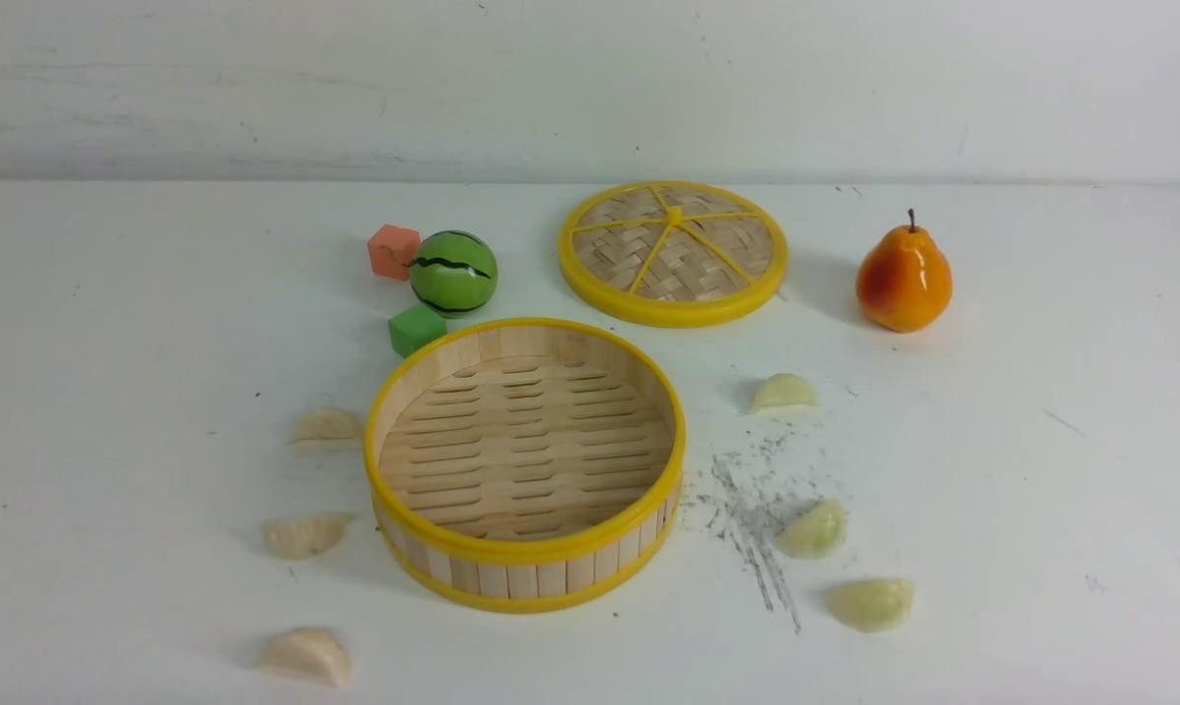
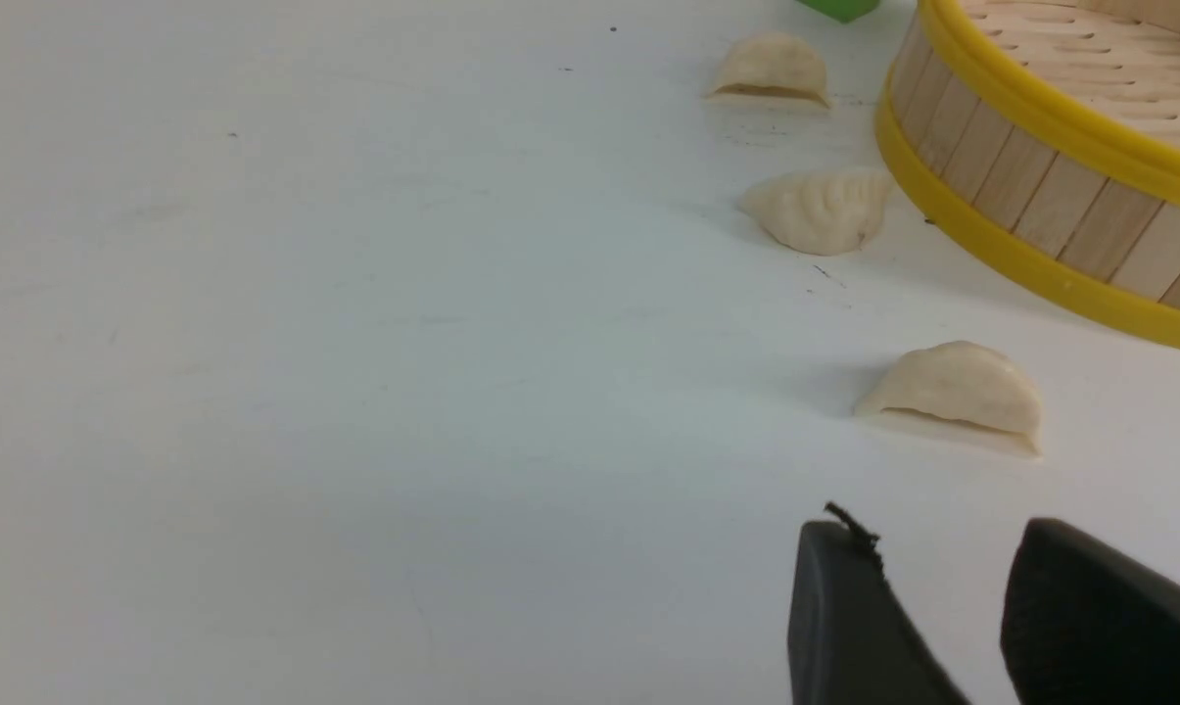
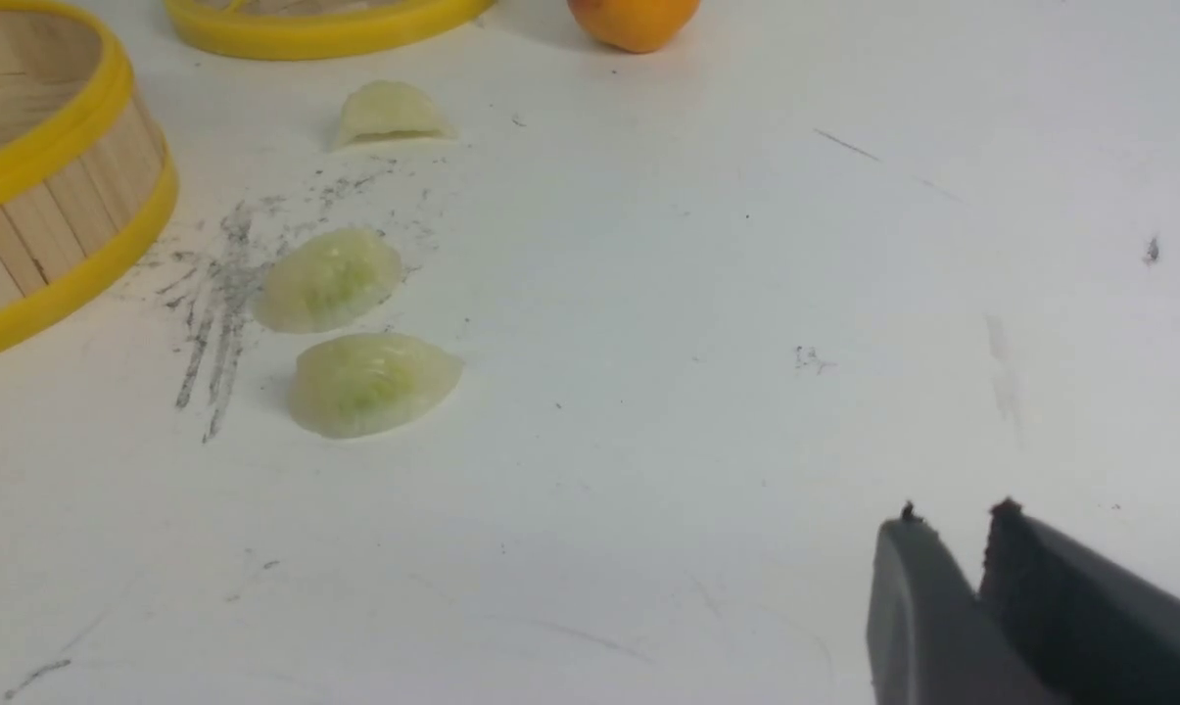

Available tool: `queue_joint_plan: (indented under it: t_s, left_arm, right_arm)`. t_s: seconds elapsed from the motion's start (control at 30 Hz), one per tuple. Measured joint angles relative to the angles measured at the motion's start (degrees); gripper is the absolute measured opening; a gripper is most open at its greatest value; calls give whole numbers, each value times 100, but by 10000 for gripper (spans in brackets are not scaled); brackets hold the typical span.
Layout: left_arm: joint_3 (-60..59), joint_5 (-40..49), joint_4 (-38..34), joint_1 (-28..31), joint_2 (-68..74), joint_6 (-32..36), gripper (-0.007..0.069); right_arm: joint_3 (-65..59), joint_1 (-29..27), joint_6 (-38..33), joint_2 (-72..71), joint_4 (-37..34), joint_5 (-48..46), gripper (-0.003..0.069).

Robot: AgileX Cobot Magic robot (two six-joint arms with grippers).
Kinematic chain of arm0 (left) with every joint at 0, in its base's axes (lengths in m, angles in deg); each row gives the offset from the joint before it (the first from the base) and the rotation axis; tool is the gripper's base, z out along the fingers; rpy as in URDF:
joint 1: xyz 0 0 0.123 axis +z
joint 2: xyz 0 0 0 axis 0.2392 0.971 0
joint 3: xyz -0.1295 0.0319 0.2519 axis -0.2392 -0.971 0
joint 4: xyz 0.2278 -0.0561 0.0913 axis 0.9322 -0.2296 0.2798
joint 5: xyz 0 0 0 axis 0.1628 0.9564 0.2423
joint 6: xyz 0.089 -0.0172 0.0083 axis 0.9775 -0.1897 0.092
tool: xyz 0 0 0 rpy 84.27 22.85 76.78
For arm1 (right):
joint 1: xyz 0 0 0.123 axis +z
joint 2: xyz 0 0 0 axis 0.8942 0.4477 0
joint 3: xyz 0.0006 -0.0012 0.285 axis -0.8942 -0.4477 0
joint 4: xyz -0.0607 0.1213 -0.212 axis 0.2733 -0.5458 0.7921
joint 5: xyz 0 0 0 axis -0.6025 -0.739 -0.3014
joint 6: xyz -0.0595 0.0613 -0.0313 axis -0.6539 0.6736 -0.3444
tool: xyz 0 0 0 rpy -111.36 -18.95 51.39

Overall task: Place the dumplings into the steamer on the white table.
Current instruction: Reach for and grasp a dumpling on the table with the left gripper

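The steamer (image 1: 526,548) stands empty mid-table on the white table (image 1: 1040,470). Three cream dumplings lie to its left (image 1: 325,427) (image 1: 304,535) (image 1: 307,654); three pale green dumplings lie to its right (image 1: 783,392) (image 1: 813,529) (image 1: 872,603). No gripper shows in the front view. In the left wrist view my left gripper (image 2: 942,534) is open and empty, just short of the nearest cream dumpling (image 2: 952,392), with the steamer wall (image 2: 1030,196) beyond. In the right wrist view my right gripper (image 3: 957,514) is part open and empty, well away from the green dumplings (image 3: 372,382) (image 3: 328,279).
The flat woven lid (image 1: 673,253) lies behind the steamer. A toy watermelon (image 1: 452,272), an orange cube (image 1: 393,251) and a green cube (image 1: 416,329) sit at the back left. A pear (image 1: 903,279) stands at the back right. Grey scuff marks (image 1: 756,509) lie right of the steamer.
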Motion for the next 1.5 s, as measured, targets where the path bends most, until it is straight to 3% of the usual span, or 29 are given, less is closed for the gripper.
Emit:
queue_joint_plan:
  t_s: [0.23, 0.57, 0.7, 0.8, 0.87, 0.97, 1.07, 1.17, 1.23, 1.4, 1.5]
  left_arm:
    - [-25, -511, 140, 0, 0, 10, 237]
    - [-25, -2998, 298, 0, 0, 10, 237]
    - [-25, -3938, 309, 0, 0, -34, 237]
    - [-25, -4553, 320, 0, 0, -547, 237]
    - [-25, -4810, 320, 0, 0, -1276, 237]
    - [-25, -5012, 315, 0, 0, -2694, 235]
    - [121, -4828, 315, 0, 0, -3399, 196]
    - [842, -4317, 366, 0, 108, -3498, 73]
    - [1499, -3827, 473, 0, 409, -3478, -11]
    - [3126, -2055, 921, 0, 1550, -3370, -15]
    - [3472, -1325, 1075, 0, 2243, -3306, -15]
  right_arm:
    - [-53, 0, 0, 0, 65, 524, 114]
    - [-52, 0, 22, 0, 105, 4124, 128]
    - [-52, 0, 538, 0, 105, 5684, 132]
    - [-52, 0, 1104, 0, 105, 6298, 135]
    - [-52, 0, 1599, 0, 154, 6445, 135]
    - [80, 0, 2394, 0, 328, 6327, 129]
    - [481, 0, 2726, 0, 606, 5655, 81]
    - [1130, 0, 2540, 6, 737, 4630, 2]
    - [1565, 0, 2252, 122, 739, 3944, -14]
    - [2564, 0, 1506, 955, 850, 1950, -11]
    - [2794, 0, 1308, 1509, 964, 1045, -11]
